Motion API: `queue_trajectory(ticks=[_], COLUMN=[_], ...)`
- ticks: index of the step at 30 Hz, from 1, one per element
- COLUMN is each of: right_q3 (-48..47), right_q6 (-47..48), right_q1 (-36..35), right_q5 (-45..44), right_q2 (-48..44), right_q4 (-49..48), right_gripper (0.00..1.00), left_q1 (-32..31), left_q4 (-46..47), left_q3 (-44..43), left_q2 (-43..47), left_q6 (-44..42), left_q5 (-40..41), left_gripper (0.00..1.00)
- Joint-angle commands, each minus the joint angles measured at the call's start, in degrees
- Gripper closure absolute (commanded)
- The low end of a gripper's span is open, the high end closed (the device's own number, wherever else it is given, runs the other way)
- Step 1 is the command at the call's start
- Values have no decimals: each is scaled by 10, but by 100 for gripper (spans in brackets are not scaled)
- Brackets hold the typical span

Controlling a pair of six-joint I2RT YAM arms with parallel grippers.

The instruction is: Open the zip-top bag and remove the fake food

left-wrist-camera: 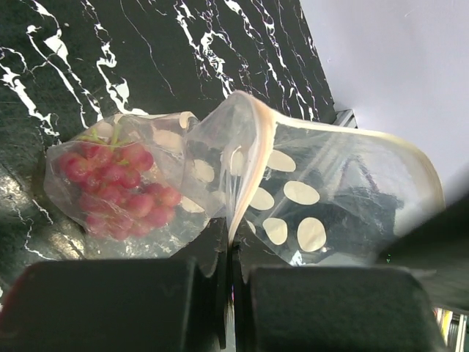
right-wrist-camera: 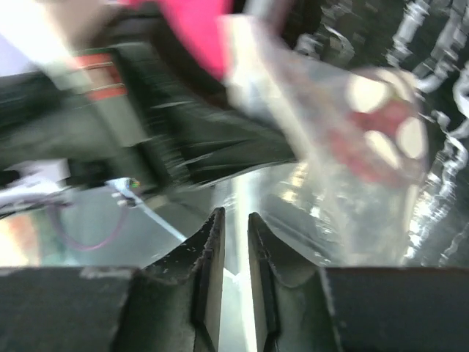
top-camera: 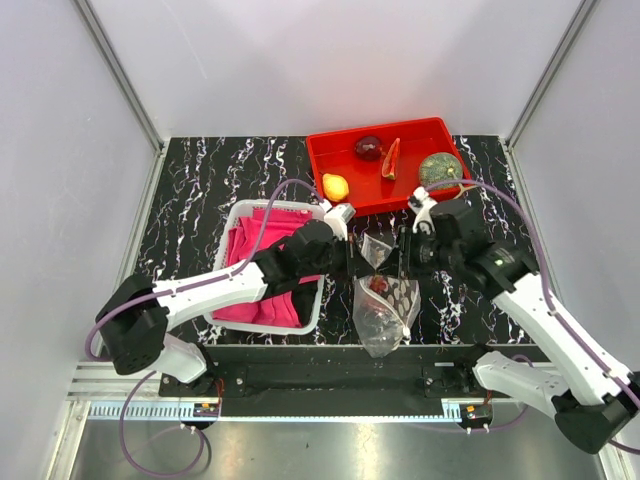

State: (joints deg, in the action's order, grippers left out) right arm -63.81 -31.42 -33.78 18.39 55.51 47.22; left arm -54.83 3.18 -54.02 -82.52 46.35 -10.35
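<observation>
The left hand (left-wrist-camera: pixel 229 257) is pinched shut on the pale rim of the zip-top bag (left-wrist-camera: pixel 330 191), its dark fingers (left-wrist-camera: pixel 146 308) pressed together with the clear, dot-patterned plastic caught between them. Facing it across the bag, the right hand (right-wrist-camera: pixel 234 227) holds its two fingers (right-wrist-camera: pixel 209 249) close together with a narrow slit between. The wrist view is too blurred to tell whether it grips the plastic or only stands at it. The bag is held up between the two hands over the near middle of the black, white-veined desk (top-camera: pixel 200 180), its crumpled body sagging toward the near edge. A bunch of reddish-purple grapes (left-wrist-camera: pixel 113 187) sits inside, bunched at the bag's closed end. At the far side of the desk, a red tray (top-camera: pixel 330 150) carries the rest of the fake food: a yellow-orange lemon (top-camera: pixel 336 187) in its near left corner, a dark red round fruit (top-camera: pixel 369 148), a red watermelon slice (top-camera: pixel 391 158) and a green melon (top-camera: pixel 440 168) at the right. To the left of the bag stands a white basket (top-camera: pixel 235 215) filled with pink cloth (top-camera: pixel 265 260), and the left arm reaches across it.
</observation>
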Motion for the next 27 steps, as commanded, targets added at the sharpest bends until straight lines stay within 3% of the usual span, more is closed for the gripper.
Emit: queue_trajectory(ticks=[1, 5, 14, 22, 27], right_q3=[36, 61, 87, 41, 80], right_q6=[-6, -32, -109, -173, -211], right_q1=[-5, -7, -30, -49, -52], right_q5=[-56, -77, -143, -136, -142], right_q2=[13, 37, 72, 38, 5], right_q4=[-13, -22, -71, -60, -96], right_gripper=[74, 82, 80, 71, 67], left_q1=[-8, -13, -30, -41, -43], left_q4=[25, 25, 23, 2, 3], left_q3=[-29, -37, -64, -72, -73], left_q2=[-8, -18, -46, -49, -46], left_q6=[1, 4, 13, 9, 16], left_q5=[23, 33, 43, 71, 80], left_gripper=[100, 100, 100, 100, 100])
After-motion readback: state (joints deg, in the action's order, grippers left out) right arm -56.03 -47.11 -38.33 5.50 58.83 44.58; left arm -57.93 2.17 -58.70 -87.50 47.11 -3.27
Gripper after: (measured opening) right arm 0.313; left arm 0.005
